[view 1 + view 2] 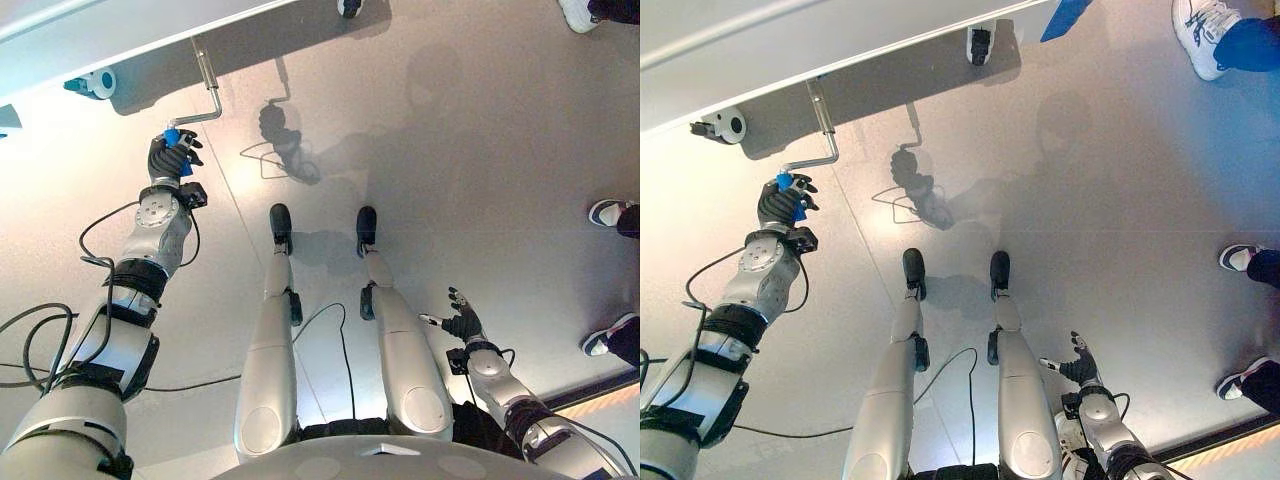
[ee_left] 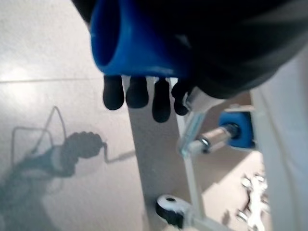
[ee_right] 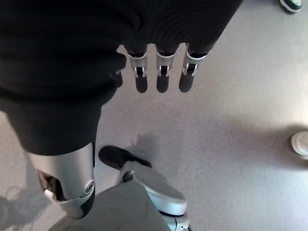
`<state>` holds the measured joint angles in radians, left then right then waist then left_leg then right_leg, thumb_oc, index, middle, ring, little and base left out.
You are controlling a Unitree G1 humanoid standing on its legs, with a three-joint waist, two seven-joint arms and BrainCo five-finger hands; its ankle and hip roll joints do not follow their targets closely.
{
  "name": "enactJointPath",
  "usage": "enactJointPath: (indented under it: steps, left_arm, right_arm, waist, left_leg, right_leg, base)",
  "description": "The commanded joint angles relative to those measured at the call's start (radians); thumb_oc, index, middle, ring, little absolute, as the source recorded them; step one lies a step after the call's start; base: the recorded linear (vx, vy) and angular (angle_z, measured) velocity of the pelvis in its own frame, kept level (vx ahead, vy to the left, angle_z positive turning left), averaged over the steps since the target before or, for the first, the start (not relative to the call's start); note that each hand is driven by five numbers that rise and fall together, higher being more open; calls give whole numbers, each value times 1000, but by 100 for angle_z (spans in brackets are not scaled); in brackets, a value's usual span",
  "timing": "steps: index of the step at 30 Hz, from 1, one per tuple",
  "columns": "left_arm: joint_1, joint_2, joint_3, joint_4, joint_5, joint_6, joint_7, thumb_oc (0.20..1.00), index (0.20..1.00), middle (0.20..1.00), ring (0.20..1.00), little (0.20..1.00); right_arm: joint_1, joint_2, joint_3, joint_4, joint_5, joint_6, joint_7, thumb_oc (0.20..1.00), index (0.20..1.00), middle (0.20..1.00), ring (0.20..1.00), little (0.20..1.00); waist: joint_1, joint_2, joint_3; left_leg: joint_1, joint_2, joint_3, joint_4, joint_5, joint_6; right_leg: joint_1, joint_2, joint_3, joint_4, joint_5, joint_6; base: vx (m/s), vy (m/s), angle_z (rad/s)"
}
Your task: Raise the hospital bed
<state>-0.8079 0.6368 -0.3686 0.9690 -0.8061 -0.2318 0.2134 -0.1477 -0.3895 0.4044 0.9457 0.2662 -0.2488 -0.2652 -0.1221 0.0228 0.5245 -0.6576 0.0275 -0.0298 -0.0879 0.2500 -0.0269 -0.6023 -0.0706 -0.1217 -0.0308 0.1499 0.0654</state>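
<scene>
At far left, under the white edge of the hospital bed [image 1: 120, 35], a caster wheel [image 1: 98, 82] with a teal part beside it. Just right of it, a metal crank [image 1: 207, 75] sticking out from under the bed edge: long shaft pointing away from the bed toward the robot, then bending sideways toward the robot's left and ending in a blue handle [image 1: 176, 140]. Long axis of the handle roughly along the line of the left forearm, with its blue end showing past the fingers. Left hand [image 1: 172, 157] reaching forward at upper left, fingers and thumb curled tightly round the blue handle; in the left wrist view the same blue handle [image 2: 137, 43] close under the palm, dark fingertips [image 2: 137, 92] wrapped below it, and beyond them the bed frame with a second blue part [image 2: 238, 130] and another caster [image 2: 171, 211]. On the grey floor [image 1: 450, 150], right of the crank, shadow of the hand and crank. Further right and lower, right hand [image 1: 462, 322] hanging low beside the robot, well apart from the bed, fingers straight and spread, holding nothing; same relaxed fingers [image 3: 162, 77] in the right wrist view, above bare floor. At the right edge and top right, shoes of persons [image 1: 608, 212] standing on the floor.
</scene>
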Motion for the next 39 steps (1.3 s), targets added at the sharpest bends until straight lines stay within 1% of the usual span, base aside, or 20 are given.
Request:
enactJointPath:
  steps: [1, 4, 7, 14, 21, 23, 26, 28, 39]
  left_arm:
    - [-61, 130, 75, 91, 43, -15, 26, 200, 200, 200, 200, 200]
    - [-84, 131, 70, 134, 57, -6, 26, 200, 200, 200, 200, 200]
    - [-113, 132, 69, 199, 78, 13, 31, 200, 200, 200, 200, 200]
    - [-170, 119, 50, 249, 130, 30, 47, 200, 200, 200, 200, 200]
    - [-216, 87, 27, 272, 152, 41, 55, 200, 200, 200, 200, 200]
    - [-247, 69, 11, 278, 172, 43, 60, 200, 200, 200, 200, 200]
    - [-265, 60, -2, 285, 194, 46, 67, 200, 200, 200, 200, 200]
    - [-283, 48, -13, 297, 224, 52, 71, 200, 200, 200, 200, 200]
    - [-316, -7, -15, 291, 229, 45, 84, 200, 200, 200, 200, 200]
  right_arm:
    - [32, -10, -6, 2, 28, 5, 1, 1000, 1000, 1000, 1000, 1000]
    - [32, -9, -1, -2, 30, 4, -2, 1000, 1000, 1000, 1000, 1000]
    - [31, -6, 14, -20, 41, -1, -4, 1000, 1000, 1000, 1000, 1000]
    - [28, -18, 30, -63, 46, -12, -18, 1000, 1000, 1000, 1000, 1000]
    - [39, -23, 41, -88, 36, -18, -28, 1000, 1000, 1000, 1000, 1000]
    - [46, -28, 47, -97, 34, -21, -29, 1000, 1000, 1000, 1000, 1000]
    - [49, -30, 49, -104, 32, -24, -31, 1000, 1000, 1000, 1000, 1000]
    - [52, -33, 54, -112, 30, -28, -32, 1000, 1000, 1000, 1000, 1000]
    - [59, -38, 62, -124, 19, -31, -38, 1000, 1000, 1000, 1000, 1000]
  waist:
    - [29, -89, -4]
    - [25, -92, -4]
    - [12, -99, -4]
    - [-13, -102, -4]
    - [-33, -98, -4]
    - [-43, -96, -4]
    - [-48, -95, -4]
    - [-61, -95, -4]
    - [-107, -103, -4]
  left_leg:
    - [57, -64, 71, 1, -95, -8]
    - [46, -63, 75, 1, -96, -8]
    - [22, -58, 79, 1, -98, -6]
    - [-23, -52, 97, 1, -101, -7]
    - [-46, -51, 112, 1, -104, -8]
    - [-50, -50, 118, 1, -104, -10]
    - [-52, -49, 125, 1, -105, -11]
    - [-52, -47, 135, 1, -107, -11]
    - [-24, -22, 192, 1, -115, -17]
  right_leg:
    - [-69, -46, 52, 43, 33, 79]
    - [-80, -45, 57, 42, 33, 79]
    - [-111, -39, 69, 43, 37, 79]
    - [-166, -32, 88, 35, 48, 79]
    - [-204, -23, 105, 36, 56, 79]
    - [-215, -19, 112, 35, 59, 78]
    - [-226, -15, 120, 39, 60, 77]
    - [-234, -8, 133, 41, 63, 75]
    - [-254, 21, 184, 53, 76, 73]
  base:
    - [0, 0, 0]
    - [0, 0, 0]
    - [38, 19, 1]
    - [21, 3, -5]
    - [9, 4, -6]
    - [1, -7, -16]
    - [-3, -9, -10]
    - [-5, -13, -7]
    - [-7, -13, -11]
